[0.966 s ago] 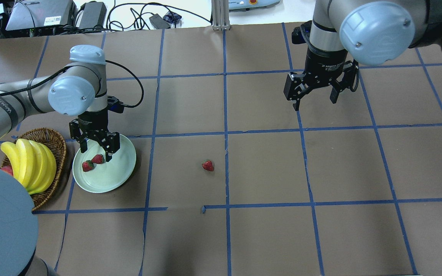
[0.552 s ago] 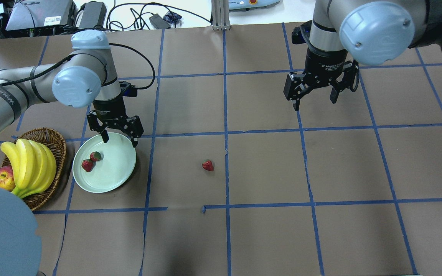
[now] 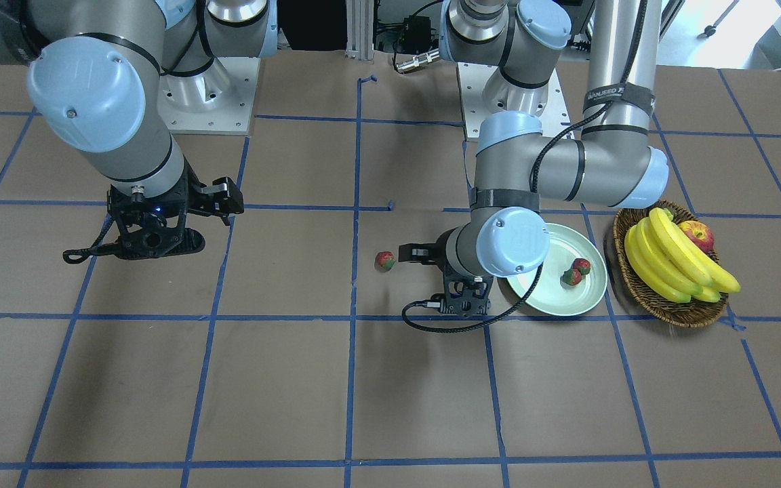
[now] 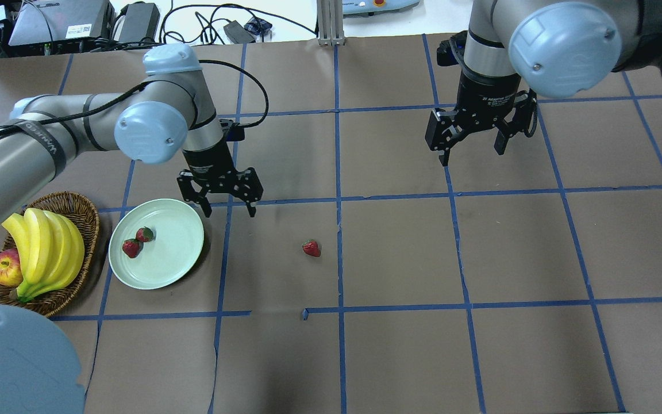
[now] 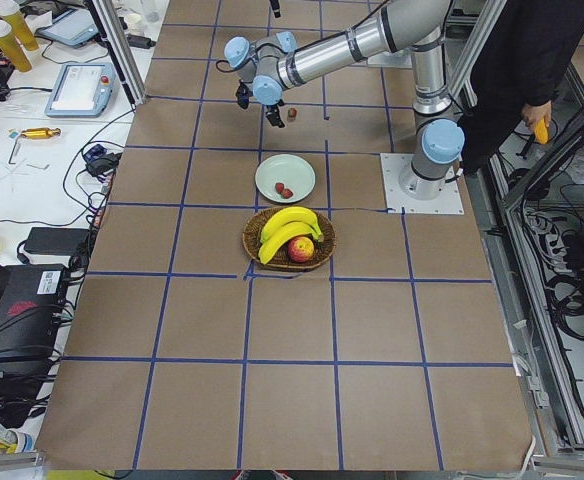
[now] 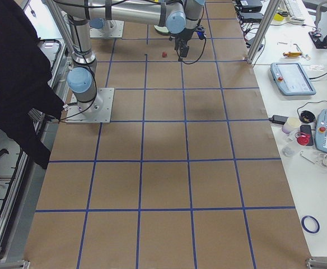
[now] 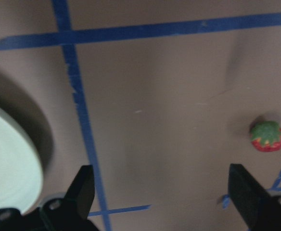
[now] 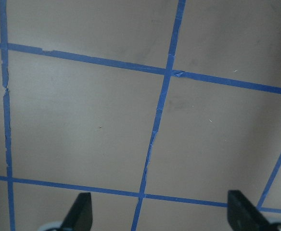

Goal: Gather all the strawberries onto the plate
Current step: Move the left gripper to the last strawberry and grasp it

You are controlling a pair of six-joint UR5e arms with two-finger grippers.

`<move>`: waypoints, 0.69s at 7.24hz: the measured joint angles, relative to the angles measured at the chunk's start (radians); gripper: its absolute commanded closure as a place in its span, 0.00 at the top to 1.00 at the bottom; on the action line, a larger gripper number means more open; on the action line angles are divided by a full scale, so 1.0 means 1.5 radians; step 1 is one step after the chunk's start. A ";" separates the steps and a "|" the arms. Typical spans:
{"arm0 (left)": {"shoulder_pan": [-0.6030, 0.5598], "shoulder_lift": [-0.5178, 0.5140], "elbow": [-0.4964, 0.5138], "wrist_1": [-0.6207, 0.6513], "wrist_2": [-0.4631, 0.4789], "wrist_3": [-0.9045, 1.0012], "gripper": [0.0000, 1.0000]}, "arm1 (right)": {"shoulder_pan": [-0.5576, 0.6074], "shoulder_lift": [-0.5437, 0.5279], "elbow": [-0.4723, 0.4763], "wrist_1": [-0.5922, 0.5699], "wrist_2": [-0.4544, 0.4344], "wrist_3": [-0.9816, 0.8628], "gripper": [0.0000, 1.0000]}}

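On the plate (image 4: 179,241) you see two strawberries (image 4: 131,248) lying side by side, touching, in the half nearer the basket (image 4: 88,214). You find the third strawberry (image 4: 311,248) on the brown table paper (image 4: 400,253), well apart from the plate, on the side away from the basket. Your left gripper (image 4: 230,211) hovers just off the plate's rim on that same side, fingers spread wide, holding nothing. Your right gripper (image 4: 472,154) hangs far from the plate, beyond the third strawberry, likewise spread and empty.
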 measured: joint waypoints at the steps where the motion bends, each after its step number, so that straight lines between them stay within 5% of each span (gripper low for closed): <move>1: -0.014 -0.002 -0.012 0.000 -0.046 -0.026 1.00 | 0.000 0.000 0.000 0.000 0.000 0.000 1.00; 5: -0.024 -0.047 -0.025 0.030 -0.108 -0.041 0.82 | 0.000 0.000 0.001 0.001 0.000 0.000 1.00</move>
